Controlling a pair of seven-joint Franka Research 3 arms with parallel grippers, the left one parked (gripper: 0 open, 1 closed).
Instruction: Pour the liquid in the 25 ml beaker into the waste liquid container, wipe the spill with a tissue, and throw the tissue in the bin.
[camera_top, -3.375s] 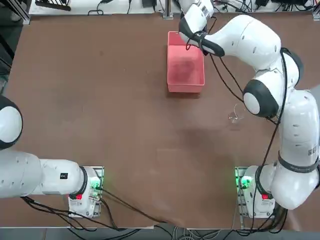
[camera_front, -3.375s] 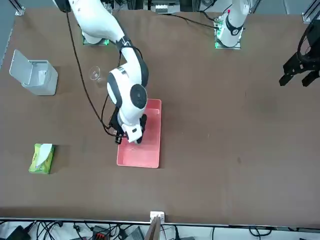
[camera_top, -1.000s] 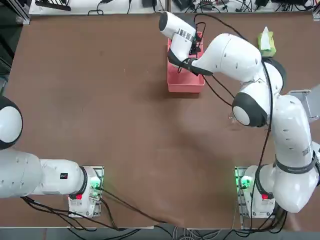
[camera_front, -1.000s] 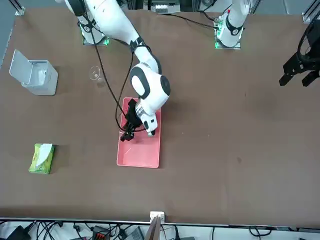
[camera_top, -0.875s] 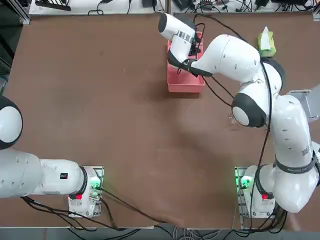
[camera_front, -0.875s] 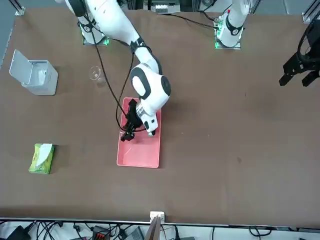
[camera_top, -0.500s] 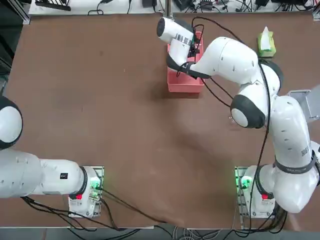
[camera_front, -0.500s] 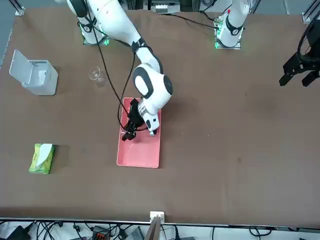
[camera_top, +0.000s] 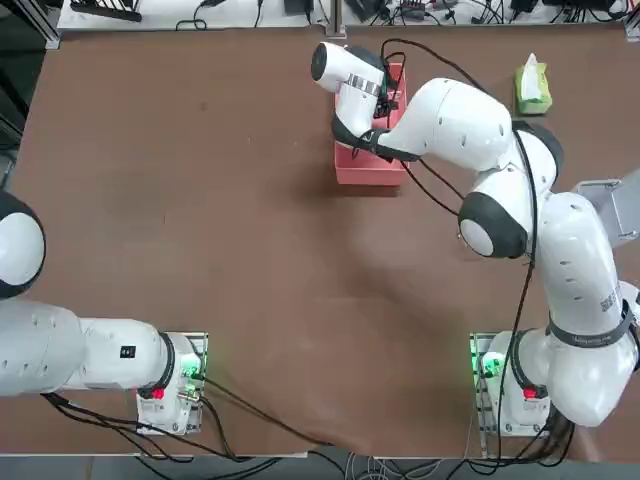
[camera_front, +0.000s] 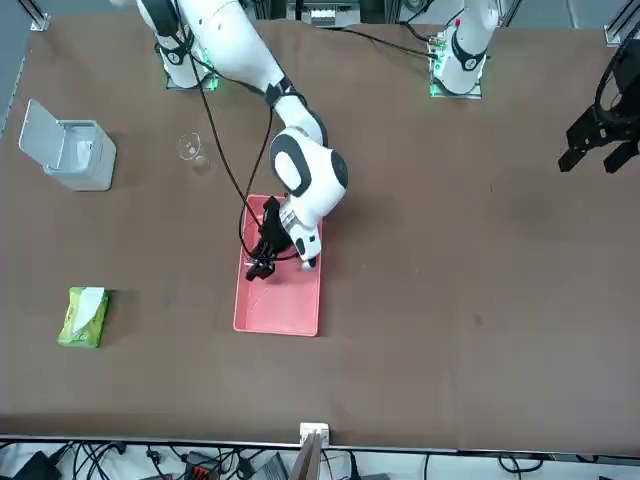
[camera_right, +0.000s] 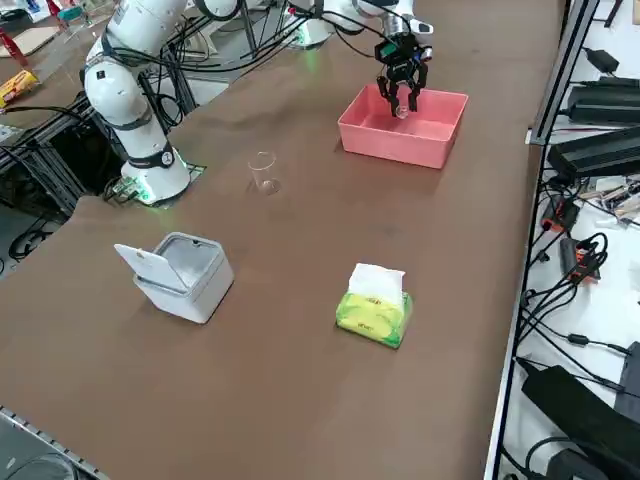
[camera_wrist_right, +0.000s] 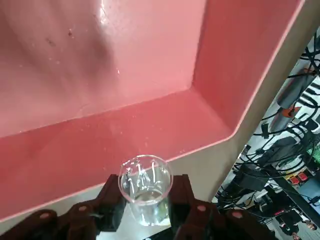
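Since the earlier frames the right gripper has shifted only slightly, staying above the pink tray, its dark fingers pinching the 25 ml beaker, a tiny clear glass cylinder tipped toward the glossy tray floor. On the matte brown table, left to right in the front view, stand one grey lidded bin, one yellow-green tissue pack, one larger clear beaker and that single tray. Cables and dark equipment line the table's edge.
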